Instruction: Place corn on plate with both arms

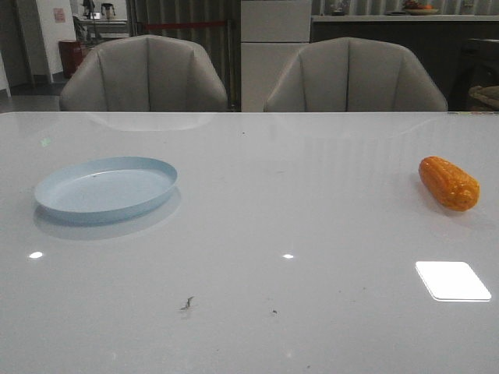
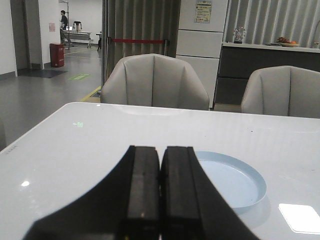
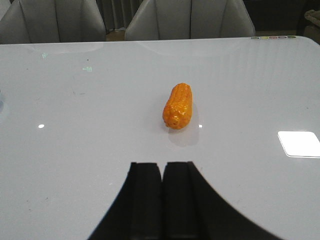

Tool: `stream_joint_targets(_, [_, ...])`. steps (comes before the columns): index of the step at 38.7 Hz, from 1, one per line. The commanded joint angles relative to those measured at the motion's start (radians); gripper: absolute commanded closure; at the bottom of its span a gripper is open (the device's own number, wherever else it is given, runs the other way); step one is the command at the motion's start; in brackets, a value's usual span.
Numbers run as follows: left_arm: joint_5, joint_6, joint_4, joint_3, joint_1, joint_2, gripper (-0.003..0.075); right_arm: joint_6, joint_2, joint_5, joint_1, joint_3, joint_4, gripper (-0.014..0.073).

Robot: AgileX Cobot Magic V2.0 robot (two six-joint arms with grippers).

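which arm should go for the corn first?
Right. The corn lies on the table's right side, straight ahead of the right tool, which is shut and empty. The left tool, also shut, faces the plate on the left, far from the corn.

No legible writing

Posters on the far cabinet (image 2: pixel 202 11) and wall (image 2: pixel 52 27) are too small to read.

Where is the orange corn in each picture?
Front view: the corn lies on the white table's right side, far from the blue plate.
Left wrist view: the corn is not in it.
Right wrist view: the corn lies near the middle, beyond the shut fingers.
Shared landmark: the bright square light reflection near the corn.
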Motion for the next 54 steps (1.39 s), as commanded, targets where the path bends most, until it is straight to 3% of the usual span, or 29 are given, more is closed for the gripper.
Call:
stream_joint_targets(1, [-0.083, -0.01, 0.001, 0.037, -0.006, -0.022, 0.0627, 0.0, -0.024, -0.085, -0.006, -0.02, 0.001, 0.0559])
stream_joint_targets(10, [-0.144, -0.01, 0.001, 0.035, -0.006, -0.022, 0.0627, 0.0, -0.024, -0.14, -0.006, -0.02, 0.0, 0.0559])
stream_joint_targets(19, [-0.271, -0.01, 0.001, -0.007, -0.006, -0.021, 0.0627, 0.002, -0.024, -0.372, -0.006, -0.06, 0.001, 0.0559])
stream_joint_targets(25, [-0.238, -0.01, 0.011, -0.164, -0.006, -0.014, 0.0627, 0.001, -0.009, -0.243, -0.006, -0.301, 0.001, 0.0559])
stream_joint_targets(29, [-0.127, -0.01, 0.065, -0.321, -0.006, 0.03, 0.0627, 0.001, 0.075, -0.134, -0.006, -0.488, 0.001, 0.0559])
stream_joint_targets(37, [0.0, -0.01, 0.142, -0.607, -0.006, 0.273, 0.0627, 0.0, 0.381, -0.127, -0.006, -0.766, -0.018, 0.0559])
stream_joint_targets(47, [0.008, -0.01, 0.127, -0.67, -0.006, 0.648, 0.0627, 0.0, 0.681, -0.103, -0.006, -0.798, -0.018, 0.0559])
stream_joint_targets(54, [0.0, -0.01, -0.069, -0.67, -0.008, 0.794, 0.0627, 0.0, 0.783, -0.084, -0.006, -0.798, -0.017, 0.0554])
